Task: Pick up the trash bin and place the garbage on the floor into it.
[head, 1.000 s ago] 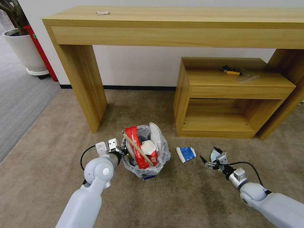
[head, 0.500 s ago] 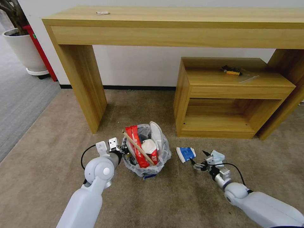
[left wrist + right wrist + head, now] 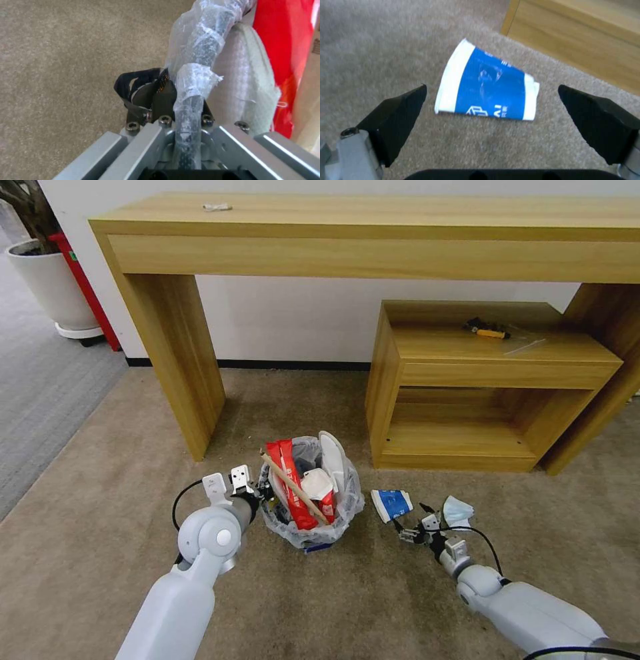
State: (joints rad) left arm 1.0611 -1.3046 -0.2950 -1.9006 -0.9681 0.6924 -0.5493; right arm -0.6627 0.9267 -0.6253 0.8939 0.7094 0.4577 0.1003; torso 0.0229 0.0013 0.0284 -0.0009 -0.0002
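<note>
- L gripper clamped on lined rim of small round black trash bin w/ clear bag; I hold it near the litter so drops are short.
- R gripper wide open, arm low over beige carpet, just short of flat blue-white packet.
- Pale blue mask beside R wrist, not yet binned.

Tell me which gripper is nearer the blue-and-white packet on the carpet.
Right. The right gripper hangs open just short of the blue-and-white packet; the left gripper clamps the trash bin rim beyond.
</note>
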